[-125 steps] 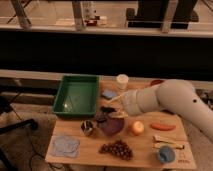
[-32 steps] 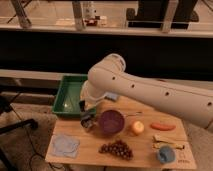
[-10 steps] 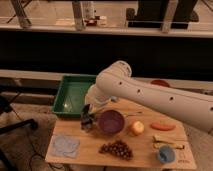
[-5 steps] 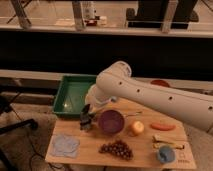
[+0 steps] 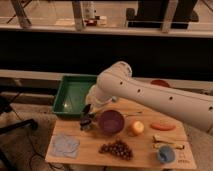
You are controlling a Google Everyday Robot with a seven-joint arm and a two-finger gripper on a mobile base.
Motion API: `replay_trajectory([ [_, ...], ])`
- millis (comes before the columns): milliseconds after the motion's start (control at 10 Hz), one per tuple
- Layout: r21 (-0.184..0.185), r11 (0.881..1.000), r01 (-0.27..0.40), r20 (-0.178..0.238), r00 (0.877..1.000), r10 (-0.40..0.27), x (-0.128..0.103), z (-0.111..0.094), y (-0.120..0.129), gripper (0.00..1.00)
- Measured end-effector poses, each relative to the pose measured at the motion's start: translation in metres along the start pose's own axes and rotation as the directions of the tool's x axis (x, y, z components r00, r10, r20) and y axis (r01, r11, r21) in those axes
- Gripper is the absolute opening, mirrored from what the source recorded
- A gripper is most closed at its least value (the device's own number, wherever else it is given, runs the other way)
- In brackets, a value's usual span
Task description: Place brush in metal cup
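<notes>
The small silver metal cup [image 5: 86,125] stands on the wooden table [image 5: 90,152], just left of the purple bowl [image 5: 111,121]. My gripper [image 5: 88,114] hangs from the big white arm [image 5: 150,95] directly over the cup, well above its rim. A slim dark shape, likely the brush [image 5: 88,108], runs down from the gripper toward the cup. I cannot tell whether its tip is inside the cup.
A green tray [image 5: 74,92] sits behind the cup at the table's back left. A blue cloth [image 5: 65,145] lies front left and grapes [image 5: 116,148] front centre. An orange [image 5: 136,128], a carrot [image 5: 162,126], tan pieces [image 5: 167,142] and a blue cup [image 5: 166,155] are on the right.
Since 12.5 s ago the arm has swung left from the table's middle to above the metal cup. Over the last second it has barely moved.
</notes>
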Motion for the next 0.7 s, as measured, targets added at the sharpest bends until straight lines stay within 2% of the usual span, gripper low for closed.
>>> replay_trajectory([
  [200,0.001,1.0,-0.006,0.001,1.0,0.006,0.0061,-0.0004,0.0024,0.02],
  [700,0.015,1.0,0.005,0.007,1.0,-0.005,0.0036,-0.0009,0.0012,0.02],
])
